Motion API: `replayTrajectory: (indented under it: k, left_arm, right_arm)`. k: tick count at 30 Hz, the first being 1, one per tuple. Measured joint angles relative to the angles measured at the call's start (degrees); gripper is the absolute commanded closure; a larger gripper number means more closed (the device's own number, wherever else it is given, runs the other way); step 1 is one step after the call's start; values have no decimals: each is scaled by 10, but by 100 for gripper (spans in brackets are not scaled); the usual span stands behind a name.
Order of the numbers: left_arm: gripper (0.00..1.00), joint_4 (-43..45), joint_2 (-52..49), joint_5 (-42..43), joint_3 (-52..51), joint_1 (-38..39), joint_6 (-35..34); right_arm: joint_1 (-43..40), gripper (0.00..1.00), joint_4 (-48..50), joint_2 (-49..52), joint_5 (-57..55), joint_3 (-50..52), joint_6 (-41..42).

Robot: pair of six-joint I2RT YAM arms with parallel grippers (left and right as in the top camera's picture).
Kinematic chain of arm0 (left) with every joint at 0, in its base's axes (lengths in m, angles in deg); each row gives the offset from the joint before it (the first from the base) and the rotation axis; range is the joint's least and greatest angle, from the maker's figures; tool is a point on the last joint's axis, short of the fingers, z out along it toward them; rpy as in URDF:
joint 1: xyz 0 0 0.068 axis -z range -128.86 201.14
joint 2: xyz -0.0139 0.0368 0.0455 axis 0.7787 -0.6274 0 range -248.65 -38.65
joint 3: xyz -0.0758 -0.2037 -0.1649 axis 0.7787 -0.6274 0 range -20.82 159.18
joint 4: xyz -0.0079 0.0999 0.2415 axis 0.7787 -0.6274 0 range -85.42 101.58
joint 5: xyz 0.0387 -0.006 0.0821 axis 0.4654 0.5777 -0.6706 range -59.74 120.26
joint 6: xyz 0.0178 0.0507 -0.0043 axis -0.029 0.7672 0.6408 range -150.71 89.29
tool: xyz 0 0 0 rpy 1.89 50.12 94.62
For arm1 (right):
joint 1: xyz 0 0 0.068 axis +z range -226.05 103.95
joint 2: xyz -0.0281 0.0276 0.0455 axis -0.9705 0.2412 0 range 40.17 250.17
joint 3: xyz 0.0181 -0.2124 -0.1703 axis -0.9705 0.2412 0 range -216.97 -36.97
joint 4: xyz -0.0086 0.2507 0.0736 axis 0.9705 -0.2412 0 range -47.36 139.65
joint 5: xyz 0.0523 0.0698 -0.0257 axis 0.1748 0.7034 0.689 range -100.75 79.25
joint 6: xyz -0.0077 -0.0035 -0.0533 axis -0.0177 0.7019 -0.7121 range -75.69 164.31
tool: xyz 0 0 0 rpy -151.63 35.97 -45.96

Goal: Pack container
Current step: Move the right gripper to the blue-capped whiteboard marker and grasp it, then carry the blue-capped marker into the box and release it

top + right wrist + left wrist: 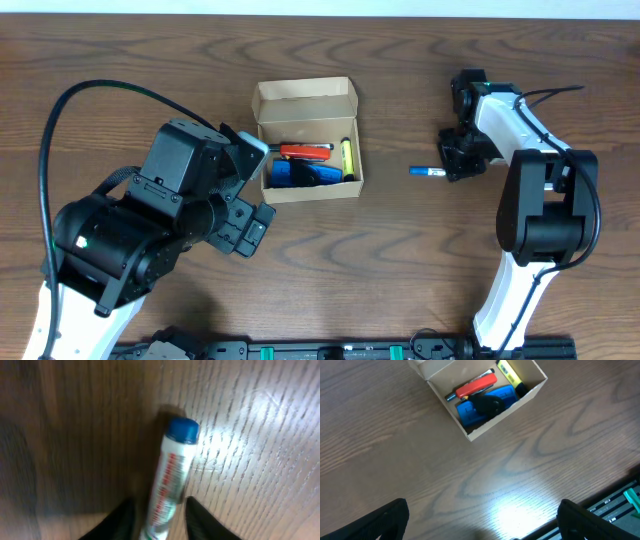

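My left gripper (pixel 482 519) hangs with its jaws wide. The container (pixel 305 97) sits upper centre in the overhead view, lid open, with red, blue and yellow items (pixel 300 176) inside. To its right, my right gripper (pixel 159 510) pinches a blue-capped marker (pixel 427 172), which is not yet packed.

Robotics lab: wood-grain table (pixel 100 60) with a mounting rail (pixel 330 351).

Black-housed left arm (pixel 130 225) with looping black cable (pixel 60 120); white-shelled right arm (pixel 520 130), black joints, dark jaws.
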Motion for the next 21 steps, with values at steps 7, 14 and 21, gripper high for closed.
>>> replayTrajectory:
  k: [7, 14, 21]
  left_arm:
    - [5, 0, 0, 0, 0, 0, 0]
    - [5, 0, 0, 0, 0, 0, 0]
    - [5, 0, 0, 0, 0, 0, 0]
  right_arm:
    - [0, 99, -6, 0, -8, 0, -2]
    - [0, 99, -44, -2, 7, -7, -17]
    - [14, 98, -42, -45, 22, -99, -149]
